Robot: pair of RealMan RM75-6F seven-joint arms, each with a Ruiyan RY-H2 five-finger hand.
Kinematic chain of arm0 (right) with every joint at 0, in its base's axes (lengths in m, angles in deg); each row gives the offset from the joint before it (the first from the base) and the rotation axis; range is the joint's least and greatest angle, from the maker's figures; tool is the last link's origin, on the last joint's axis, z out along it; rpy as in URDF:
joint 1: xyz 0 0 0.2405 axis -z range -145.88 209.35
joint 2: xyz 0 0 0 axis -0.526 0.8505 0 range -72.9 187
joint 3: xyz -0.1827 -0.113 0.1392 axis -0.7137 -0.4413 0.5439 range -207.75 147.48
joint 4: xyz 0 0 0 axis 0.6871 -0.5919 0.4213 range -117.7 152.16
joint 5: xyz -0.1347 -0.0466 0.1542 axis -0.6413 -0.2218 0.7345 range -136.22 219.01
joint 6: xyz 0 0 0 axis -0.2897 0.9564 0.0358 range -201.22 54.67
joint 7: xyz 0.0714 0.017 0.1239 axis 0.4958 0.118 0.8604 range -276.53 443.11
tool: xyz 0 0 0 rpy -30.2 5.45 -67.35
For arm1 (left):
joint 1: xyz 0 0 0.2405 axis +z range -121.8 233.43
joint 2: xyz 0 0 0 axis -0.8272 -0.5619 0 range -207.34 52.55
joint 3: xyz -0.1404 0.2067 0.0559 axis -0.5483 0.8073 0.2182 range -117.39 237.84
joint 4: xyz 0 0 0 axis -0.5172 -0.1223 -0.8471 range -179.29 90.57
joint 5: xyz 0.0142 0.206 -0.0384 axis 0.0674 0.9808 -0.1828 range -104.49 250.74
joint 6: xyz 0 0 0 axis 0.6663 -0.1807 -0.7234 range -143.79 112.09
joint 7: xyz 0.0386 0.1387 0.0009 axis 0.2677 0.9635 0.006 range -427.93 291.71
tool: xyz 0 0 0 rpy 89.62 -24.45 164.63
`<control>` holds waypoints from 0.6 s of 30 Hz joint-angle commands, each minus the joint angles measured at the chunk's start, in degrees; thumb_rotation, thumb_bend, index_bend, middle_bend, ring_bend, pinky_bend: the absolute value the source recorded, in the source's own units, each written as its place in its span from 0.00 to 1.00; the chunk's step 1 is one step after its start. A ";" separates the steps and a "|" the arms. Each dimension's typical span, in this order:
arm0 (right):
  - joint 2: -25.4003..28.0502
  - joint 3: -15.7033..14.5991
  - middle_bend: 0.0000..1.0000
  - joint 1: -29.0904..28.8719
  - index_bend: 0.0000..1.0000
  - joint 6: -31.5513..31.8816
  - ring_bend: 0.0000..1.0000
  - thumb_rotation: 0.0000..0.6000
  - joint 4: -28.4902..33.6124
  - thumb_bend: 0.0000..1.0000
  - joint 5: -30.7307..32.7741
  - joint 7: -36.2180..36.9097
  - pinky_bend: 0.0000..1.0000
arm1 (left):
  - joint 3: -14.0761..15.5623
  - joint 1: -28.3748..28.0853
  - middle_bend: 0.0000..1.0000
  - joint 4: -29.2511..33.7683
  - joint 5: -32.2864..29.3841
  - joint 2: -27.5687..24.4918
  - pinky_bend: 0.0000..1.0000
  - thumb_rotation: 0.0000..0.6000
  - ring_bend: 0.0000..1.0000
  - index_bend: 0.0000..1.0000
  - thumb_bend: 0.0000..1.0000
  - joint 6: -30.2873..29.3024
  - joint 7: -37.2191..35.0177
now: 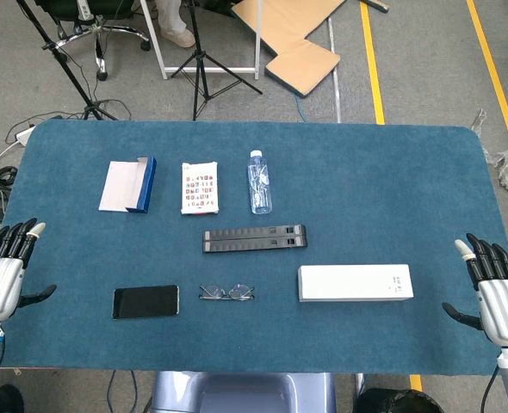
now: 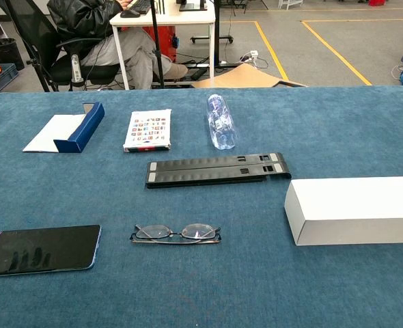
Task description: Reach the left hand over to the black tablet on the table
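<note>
The black tablet point(image 1: 145, 302) lies flat near the table's front edge, left of centre; in the chest view the tablet point(image 2: 42, 249) sits at the lower left with a glossy dark screen. My left hand point(image 1: 4, 268) hovers at the table's left edge, fingers spread and holding nothing, well to the left of the tablet. At the right edge my right hand point(image 1: 493, 288) is likewise spread and empty. Neither hand shows in the chest view.
Folded glasses point(image 1: 226, 292) lie just right of the tablet. A long white box point(image 1: 355, 283), a black folded stand point(image 1: 255, 238), a clear water bottle point(image 1: 260, 181), a printed card box point(image 1: 200, 187) and an open blue-and-white box point(image 1: 128, 185) lie further across the blue table point(image 1: 392, 172).
</note>
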 commanded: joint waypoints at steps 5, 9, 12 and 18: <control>0.44 -0.15 0.00 0.03 0.00 -0.55 0.00 1.00 0.60 0.00 0.33 0.98 0.00 | 0.23 -0.07 0.00 0.05 -0.18 -0.09 0.00 1.00 0.00 0.00 0.00 1.47 -0.56; 0.80 -0.21 0.00 0.33 0.00 -0.20 0.00 1.00 0.72 0.00 0.31 1.83 0.00 | 0.70 -0.50 0.00 0.59 0.28 0.49 0.00 1.00 0.00 0.00 0.00 3.05 0.19; 1.02 -0.53 0.00 0.39 0.00 -0.67 0.00 1.00 0.95 0.00 0.36 2.46 0.00 | 2.91 -2.35 0.00 2.05 1.82 2.71 0.00 1.00 0.00 0.00 0.00 8.36 1.67; 1.30 -0.64 0.00 0.17 0.00 -0.86 0.00 1.00 1.69 0.00 -0.25 2.14 0.00 | 3.79 -5.32 0.00 1.26 -0.48 10.19 0.00 1.00 0.00 0.00 0.05 15.82 7.80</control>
